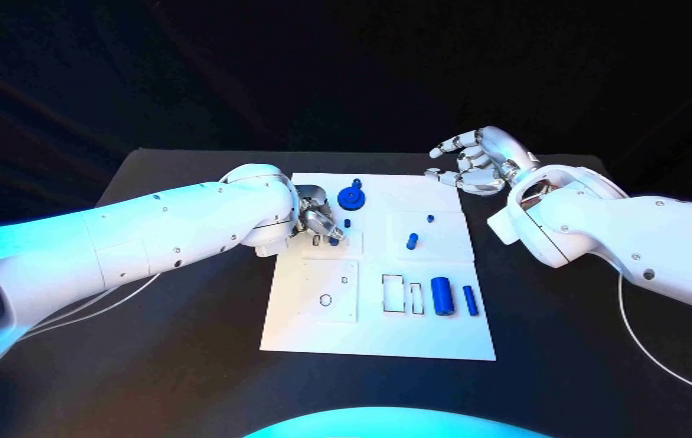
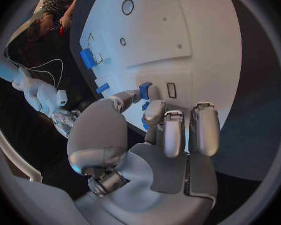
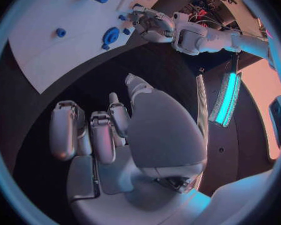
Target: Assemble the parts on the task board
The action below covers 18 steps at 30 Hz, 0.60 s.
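1. The task board (image 1: 378, 308) lies flat in the middle of the black table (image 1: 173, 358) — a white plate with raised panels, small round holes and rectangular slots outlined on it
2. Left hand (image 1: 317, 220) is down over the board's left edge, near its far end. In the left wrist view its fingers (image 2: 176, 132) are curled in side by side, and the thumb and a fingertip pinch a small blue peg (image 2: 145, 90) that sits right at the board's surface beside a small rectangular slot
3. In the head view that same peg (image 1: 335, 240) peeks out just under the fingertips, with another small blue peg (image 1: 348, 223) close by
4. Just beyond the left hand stands a round blue gear-like part (image 1: 353, 198) with a small separate blue part beside its far edge — the biggest round piece on the board
5. Middle of the board, a short blue pin (image 1: 413, 240) stands by itself on a raised panel
6. Toward the near right, a stubby blue cylinder (image 1: 444, 300) lies on its side, and a thinner blue rod (image 1: 470, 299) lies just beside it, parallel
7. Right hand (image 1: 479, 161) hangs past the board's far right corner, off the board, fingers loosely curled and slightly apart, holding nothing. The right wrist view shows its fingers (image 3: 102, 137) bent inward over the dark table
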Motion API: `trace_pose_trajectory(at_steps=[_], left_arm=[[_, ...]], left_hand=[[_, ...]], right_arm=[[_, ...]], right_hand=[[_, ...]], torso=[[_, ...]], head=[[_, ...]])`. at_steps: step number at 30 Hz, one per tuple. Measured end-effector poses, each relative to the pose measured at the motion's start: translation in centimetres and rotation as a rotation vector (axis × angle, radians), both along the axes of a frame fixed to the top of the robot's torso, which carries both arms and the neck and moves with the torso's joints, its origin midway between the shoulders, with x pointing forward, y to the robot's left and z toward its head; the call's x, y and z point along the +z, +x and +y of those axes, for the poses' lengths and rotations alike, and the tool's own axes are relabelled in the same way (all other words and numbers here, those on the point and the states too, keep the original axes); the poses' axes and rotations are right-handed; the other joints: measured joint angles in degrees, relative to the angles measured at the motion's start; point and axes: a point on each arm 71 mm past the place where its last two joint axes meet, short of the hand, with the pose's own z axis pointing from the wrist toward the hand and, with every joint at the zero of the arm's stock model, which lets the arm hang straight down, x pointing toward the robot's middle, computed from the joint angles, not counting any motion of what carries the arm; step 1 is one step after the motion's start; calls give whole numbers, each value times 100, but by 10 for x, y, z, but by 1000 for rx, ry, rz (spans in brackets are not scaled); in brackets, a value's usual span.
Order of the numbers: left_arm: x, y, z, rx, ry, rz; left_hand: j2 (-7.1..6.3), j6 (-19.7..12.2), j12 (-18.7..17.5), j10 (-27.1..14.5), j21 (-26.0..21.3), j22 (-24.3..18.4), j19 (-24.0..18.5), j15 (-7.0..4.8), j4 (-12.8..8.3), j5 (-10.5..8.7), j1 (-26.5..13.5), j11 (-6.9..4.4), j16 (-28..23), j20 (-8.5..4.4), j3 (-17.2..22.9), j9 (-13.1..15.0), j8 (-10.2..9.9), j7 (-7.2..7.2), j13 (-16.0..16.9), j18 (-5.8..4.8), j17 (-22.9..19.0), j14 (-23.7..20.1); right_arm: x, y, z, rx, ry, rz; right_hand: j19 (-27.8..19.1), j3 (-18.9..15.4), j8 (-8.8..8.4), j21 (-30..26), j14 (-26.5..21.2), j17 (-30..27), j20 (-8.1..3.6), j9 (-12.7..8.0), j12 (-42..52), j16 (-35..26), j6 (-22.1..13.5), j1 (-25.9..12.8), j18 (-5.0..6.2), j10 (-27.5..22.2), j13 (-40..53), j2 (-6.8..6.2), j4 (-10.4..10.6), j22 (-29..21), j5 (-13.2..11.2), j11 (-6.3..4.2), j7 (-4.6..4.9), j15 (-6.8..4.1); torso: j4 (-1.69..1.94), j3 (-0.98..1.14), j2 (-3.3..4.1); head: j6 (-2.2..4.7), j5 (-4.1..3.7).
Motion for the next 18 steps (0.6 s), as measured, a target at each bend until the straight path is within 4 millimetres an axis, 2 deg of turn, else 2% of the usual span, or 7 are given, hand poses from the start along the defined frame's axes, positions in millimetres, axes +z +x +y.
trace_pose_trajectory(at_steps=[5, 9, 14, 16, 18], left_arm=[[0, 0, 1, 3, 1, 1], [-2, 0, 4, 8, 3, 2], [-1, 1, 9, 18, 5, 0], [-1, 2, 11, 22, 5, -2], [0, 2, 12, 24, 4, -3]], left_hand=[[-15, 64, 0, 0, 0, 0, 10, 0, 225, -93, -15, 0, 0, -10, -393, -24, -34, -19, 16, 0, 0, 0], [-21, 80, 0, -1, 0, 0, 9, 0, 485, -421, -21, 1, 0, -10, -711, -34, -63, -23, 26, 0, 0, 0], [-23, 100, 0, -1, 0, -1, 9, 0, 709, -676, -19, 1, 0, -10, -967, -43, -63, -20, 43, 0, 0, 0], [-62, 110, 0, -1, 0, -1, 9, 1, 833, -872, 35, 1, 0, -9, -1091, -43, -63, -11, 47, 0, 0, 0], [-43, 110, -1, -1, 0, -1, 9, 1, 935, -1093, 65, 1, 0, -9, -1194, -43, -63, -11, 47, 0, 0, 0]], right_arm=[[0, 0, 0, 0, 0, 0], [0, 0, 0, -1, 0, 0], [0, 0, -1, -1, -1, 0], [0, 0, -1, -2, -1, 0], [0, 0, -1, -2, -1, 0]], right_hand=[[0, 0, 0, 0, 0, 0, 0, 0, 0, 0, 0, 0, 0, 0, 0, 0, 0, 5, 0, 0, 0, 0], [-19, 7, 0, 0, 0, 5, -19, 0, 0, 0, 0, 0, 0, 0, 0, 0, -7, 5, 0, 0, 0, 0], [-21, 16, 0, 0, 0, 5, -21, 0, 0, 0, 0, 0, 0, 0, 0, 0, -16, 4, 0, 0, 0, 0], [-21, 16, 0, 0, 0, 4, -21, 0, 0, 0, 0, -22, 0, 0, 0, -23, -16, 4, 0, 0, 0, 0], [-21, 16, 0, 0, 0, 4, -21, 0, 0, 0, 0, -22, 0, 0, 0, -23, -16, 4, 0, 0, 0, 0]], torso=[[0, -1, -2], [0, -1, -3], [-3, -1, -3], [-4, -1, -3], [-5, -1, -3]], head=[[5, 2], [8, 10], [10, 8], [11, 3], [12, 0]])
